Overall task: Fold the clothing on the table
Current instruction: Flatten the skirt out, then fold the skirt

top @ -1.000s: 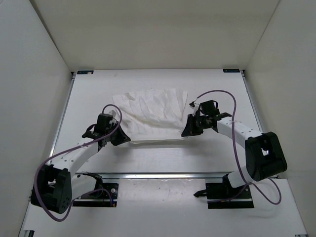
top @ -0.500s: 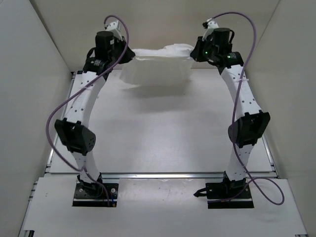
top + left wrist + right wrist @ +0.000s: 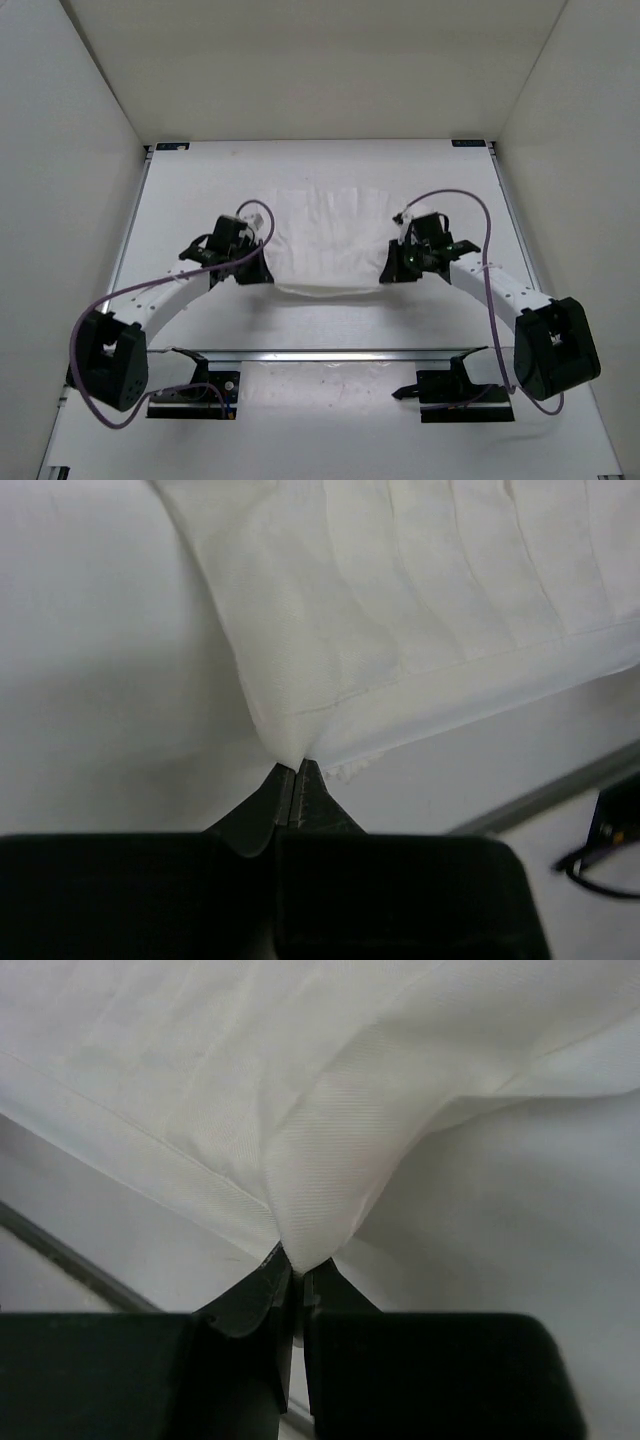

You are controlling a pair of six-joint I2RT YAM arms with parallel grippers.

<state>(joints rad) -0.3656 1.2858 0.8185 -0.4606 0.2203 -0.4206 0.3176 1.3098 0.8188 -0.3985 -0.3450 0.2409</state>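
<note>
White walls box in a white desk (image 3: pixel 330 165); at the left, my left fingers (image 3: pixel 258 818) are pinched tight on the near-left corner of the clothing (image 3: pixel 325 240). The garment lies mid-desk and looks doubled over, and my right fingers (image 3: pixel 338 1298) are clamped just as narrowly on its near-right corner. Each hold takes only a tip of thin fabric, so I judge a tug could slip a corner free, or an uneven release could leave the fold skewed with the lower hem poking out; no brand, label or writing is readable anywhere.
</note>
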